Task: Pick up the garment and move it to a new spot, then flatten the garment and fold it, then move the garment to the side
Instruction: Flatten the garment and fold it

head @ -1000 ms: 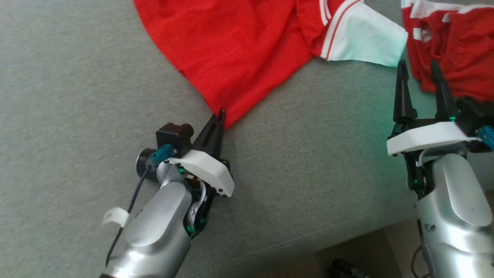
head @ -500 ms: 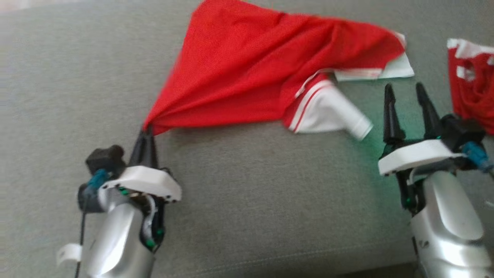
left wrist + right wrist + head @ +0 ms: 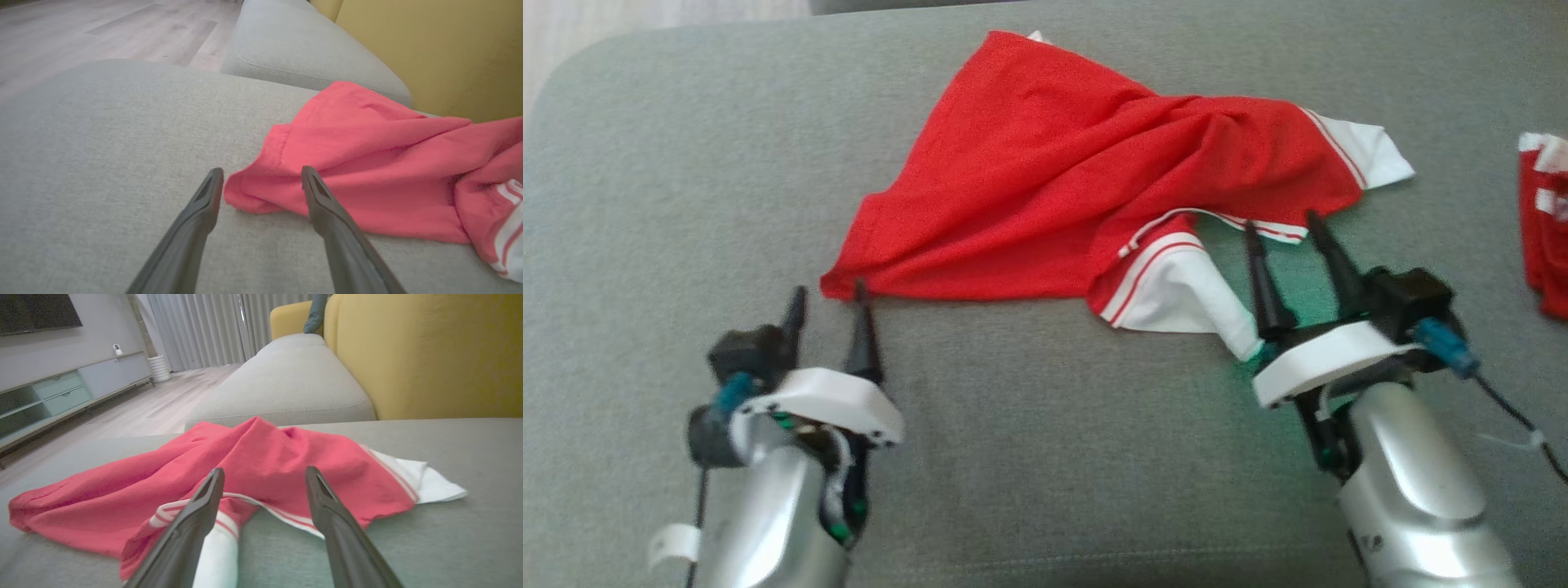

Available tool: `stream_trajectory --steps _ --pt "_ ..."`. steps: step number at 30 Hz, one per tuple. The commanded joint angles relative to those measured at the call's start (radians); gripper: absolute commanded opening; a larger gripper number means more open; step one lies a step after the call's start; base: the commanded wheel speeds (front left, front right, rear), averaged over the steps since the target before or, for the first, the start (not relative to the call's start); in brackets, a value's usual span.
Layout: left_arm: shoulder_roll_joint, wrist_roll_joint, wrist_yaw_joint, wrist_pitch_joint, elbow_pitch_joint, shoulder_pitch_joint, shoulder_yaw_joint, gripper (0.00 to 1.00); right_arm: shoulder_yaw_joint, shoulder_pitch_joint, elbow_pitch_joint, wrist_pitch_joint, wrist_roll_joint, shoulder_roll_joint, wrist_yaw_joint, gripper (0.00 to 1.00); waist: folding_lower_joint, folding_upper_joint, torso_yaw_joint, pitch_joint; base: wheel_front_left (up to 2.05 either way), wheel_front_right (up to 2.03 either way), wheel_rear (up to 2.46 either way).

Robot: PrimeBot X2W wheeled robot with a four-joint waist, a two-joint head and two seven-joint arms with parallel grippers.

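The garment (image 3: 1062, 196) is a red shirt with white, red-striped sleeves, lying rumpled on the grey sofa cushion (image 3: 1045, 457). Its near-left corner (image 3: 249, 196) lies just past my left gripper (image 3: 827, 291), which is open with nothing between its fingers. My right gripper (image 3: 1280, 222) is also open and empty. It hovers above the white sleeve (image 3: 1176, 294) and the striped hem (image 3: 286, 514) at the shirt's near-right side. In the right wrist view the shirt (image 3: 253, 465) spreads across the cushion beyond the fingers.
A second red and white garment (image 3: 1543, 220) lies at the cushion's right edge. Behind the cushion stand a yellow sofa back (image 3: 429, 355) and another grey cushion (image 3: 302, 53). Wooden floor (image 3: 102, 28) lies beyond the far-left edge.
The head camera has shifted. My left gripper dragged the shirt's corner to the left, then opened and let it go. My right gripper has come in over the white sleeve.
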State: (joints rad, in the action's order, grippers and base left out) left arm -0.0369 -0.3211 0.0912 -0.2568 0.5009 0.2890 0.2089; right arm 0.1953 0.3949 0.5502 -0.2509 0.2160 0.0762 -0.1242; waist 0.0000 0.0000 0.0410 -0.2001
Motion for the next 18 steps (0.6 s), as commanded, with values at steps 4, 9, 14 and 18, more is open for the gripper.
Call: stream_trajectory --steps 4,9,14,18 --pt "-0.013 -0.046 0.020 -0.005 -0.054 -0.041 0.074 1.00 0.112 0.006 -0.018 -0.002 0.063 -0.021 -0.007 1.00 0.0000 0.0000 -0.049 -0.004 0.00 0.00 0.00" --pt "-0.013 -0.080 0.044 -0.005 -0.083 -0.086 0.157 1.00 0.188 0.022 0.012 0.018 0.127 -0.025 -0.007 1.00 0.0000 0.0000 -0.102 -0.014 0.00 0.00 0.00" --pt "-0.013 -0.073 0.053 -0.005 -0.111 -0.094 0.194 1.00 0.207 0.043 0.075 0.029 0.180 -0.026 -0.007 1.00 0.0000 0.0000 -0.145 -0.023 0.00 0.00 0.00" --pt "-0.013 -0.069 0.059 -0.005 -0.133 -0.092 0.198 1.00 0.208 0.056 0.107 0.026 0.212 -0.026 -0.007 1.00 0.0000 0.0000 -0.164 -0.029 0.00 0.00 0.00"
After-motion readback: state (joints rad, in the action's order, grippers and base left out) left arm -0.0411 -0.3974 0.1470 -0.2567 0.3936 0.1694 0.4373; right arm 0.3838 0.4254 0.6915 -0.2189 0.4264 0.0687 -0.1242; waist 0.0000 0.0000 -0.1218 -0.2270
